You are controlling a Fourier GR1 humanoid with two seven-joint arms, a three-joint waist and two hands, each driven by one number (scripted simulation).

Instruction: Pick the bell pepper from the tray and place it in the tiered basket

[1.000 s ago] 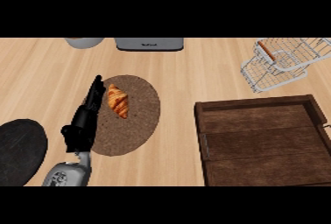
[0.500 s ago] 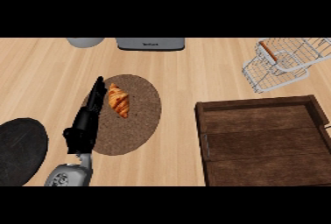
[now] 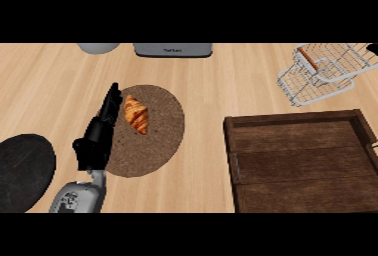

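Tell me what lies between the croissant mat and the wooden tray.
In the head view, only bare counter lies between the woven mat holding the croissant and the wooden tray; nothing sits on that strip.

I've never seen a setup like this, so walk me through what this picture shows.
It is one view from the robot's head, looking steeply down at a wooden counter. The grey forearm ending in a black left hand, fingers straight, lies beside a croissant on a round woven mat; it holds nothing. The right hand is almost out of view, with only a black bit showing at the top right edge. To the right is a dark wooden tray, and no bell pepper is visible on it. Above it stands a white wire tiered basket. A black round plate sits at the left.
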